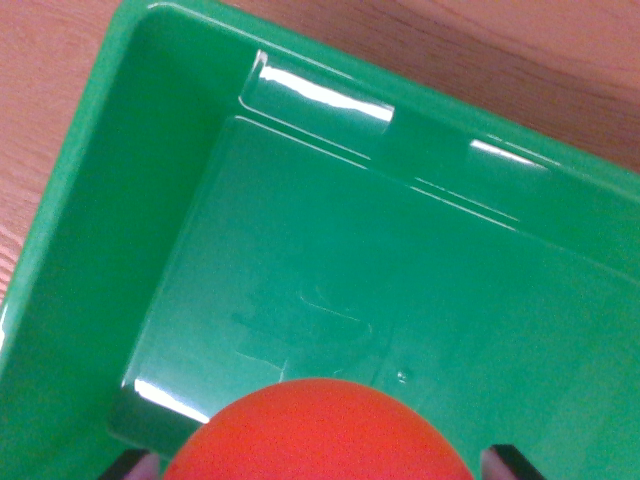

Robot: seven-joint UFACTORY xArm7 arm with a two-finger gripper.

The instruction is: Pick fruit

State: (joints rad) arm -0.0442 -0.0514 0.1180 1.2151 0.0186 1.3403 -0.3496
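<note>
A round orange-red fruit point(318, 435) fills the bottom middle of the wrist view, cut off by the lower edge. The dark fingertips point(128, 465) of my gripper point(318, 470) show on either side of it at the bottom, pressed close to its sides, so the gripper is shut on the fruit. Below and beyond the fruit lies a green plastic bin point(90, 190) with a glossy bare floor. The fruit hangs over the near part of that floor; it does not touch it.
The bin's rim runs up the wrist view's left and across the top right. A reddish wooden table point(470, 50) surrounds the bin at the top and far left.
</note>
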